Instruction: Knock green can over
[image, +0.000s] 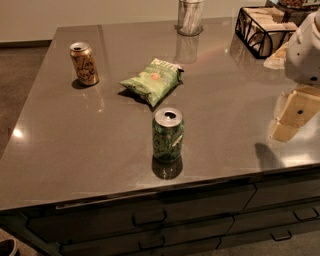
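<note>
Camera view: green can (168, 135) stood upright near the front edge of the grey counter (60, 150), silver top up, nothing touching it. Gripper (292, 120) hung at the right edge of the view over the counter, well apart from the can; it was open. Light green chip bag (152, 80) lay flat just behind the can, and the orange-gold can (84, 63) stood upright far back left, well clear. Clear cup (190, 17) and wire basket (262, 25) sat at the back. Knock not yet done. Risks, as judgement: a push toward the front could roll the can off the edge above the drawers (150, 217); a low contact might slide it instead of tipping it; a sweep set too far back could drag the bag.
</note>
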